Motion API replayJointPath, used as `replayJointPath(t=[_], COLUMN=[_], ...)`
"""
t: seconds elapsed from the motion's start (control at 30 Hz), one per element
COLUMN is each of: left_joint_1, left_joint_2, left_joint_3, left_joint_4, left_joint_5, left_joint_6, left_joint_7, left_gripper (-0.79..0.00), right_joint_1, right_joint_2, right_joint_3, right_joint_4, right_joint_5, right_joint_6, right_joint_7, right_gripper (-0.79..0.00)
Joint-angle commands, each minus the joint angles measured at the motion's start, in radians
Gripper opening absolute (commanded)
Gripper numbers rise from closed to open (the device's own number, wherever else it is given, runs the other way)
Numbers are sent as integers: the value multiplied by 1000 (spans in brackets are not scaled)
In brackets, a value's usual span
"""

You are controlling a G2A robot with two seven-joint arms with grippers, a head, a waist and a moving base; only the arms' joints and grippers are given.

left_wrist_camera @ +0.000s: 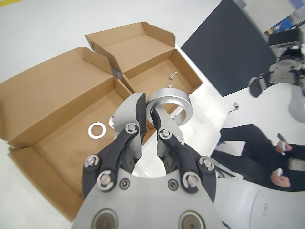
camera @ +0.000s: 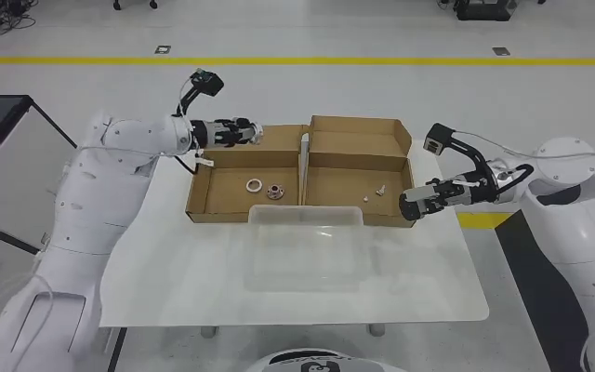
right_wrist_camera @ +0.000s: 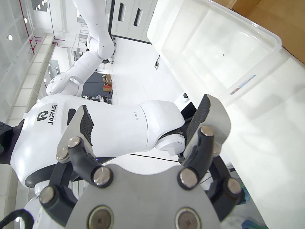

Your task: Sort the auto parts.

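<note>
Ring [left_wrist_camera: 166, 95] in left gripper [left_wrist_camera: 148, 110]

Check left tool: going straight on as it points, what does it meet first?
Probably the right cardboard box: the left tool, shut on the metal ring, points across the left box. Depth unclear.

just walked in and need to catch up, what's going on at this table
The robot is sorting metal parts. Its left gripper is shut on a thick metal ring, held by the far edge of the left cardboard box, where a flat washer and a flanged piece lie. The right gripper is open and holds nothing, beside the right cardboard box. A clear plastic bin sits in front.
</note>
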Motion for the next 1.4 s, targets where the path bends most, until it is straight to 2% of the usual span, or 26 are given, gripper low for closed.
replayJointPath(t=[0.0,0.07,0.33,0.7,0.9,1.37], left_joint_1=[-39,-84,-179,-259,-285,-316], left_joint_2=[-6,-16,-56,-123,-165,-252], left_joint_3=[34,87,270,445,518,618], left_joint_4=[41,91,240,429,533,731], left_joint_5=[47,105,304,520,590,687], left_joint_6=[-32,-77,-206,-275,-302,-338], left_joint_7=[-11,-36,-101,-17,37,155], left_gripper=[-785,-785,-785,-785,-785,-785], right_joint_1=[0,0,0,0,0,0], right_joint_2=[0,0,0,0,0,0], right_joint_3=[0,0,0,0,0,0], right_joint_4=[0,0,0,0,0,0], right_joint_5=[0,0,0,0,0,0], right_joint_6=[0,0,0,0,0,0], right_joint_7=[0,0,0,0,0,0], right_gripper=[0,0,0,0,0,0])
